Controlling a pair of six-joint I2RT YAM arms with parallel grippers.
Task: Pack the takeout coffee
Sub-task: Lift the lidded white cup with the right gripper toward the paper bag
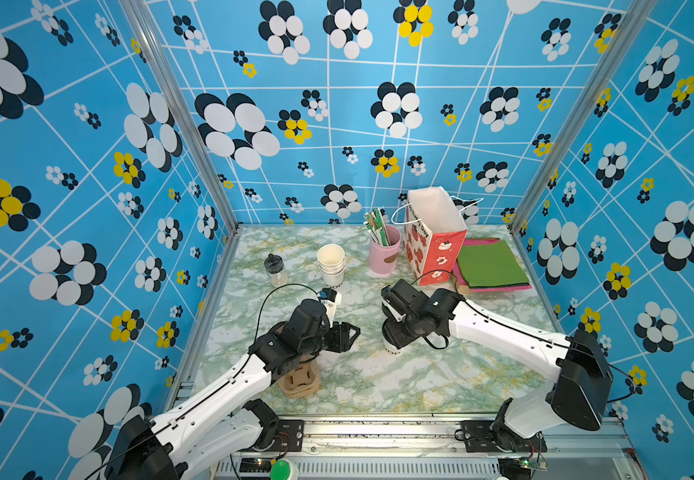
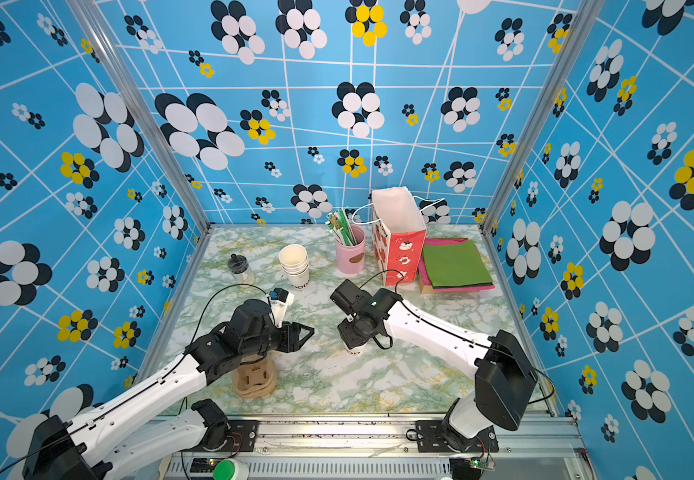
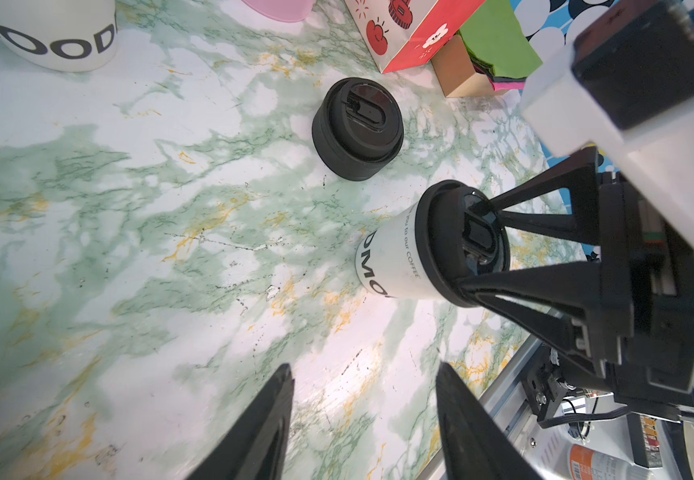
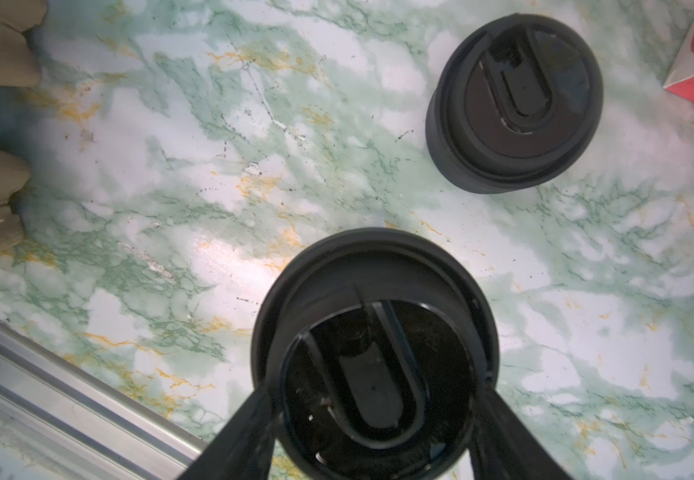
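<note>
The left tool is held with its jaws apart and empty above the surface, just left of the takeout coffee. The coffee is seen upright near the middle of the surface, its long axis vertical, the black lid pointed up and the base down. The right tool is placed over it from above and appears clamped on the lid's rim. For a good lift, the cup should be raised slowly and kept vertical, because a lid held alone may come off. It is then to be lowered base first into the paper bag, farther right and behind
</note>
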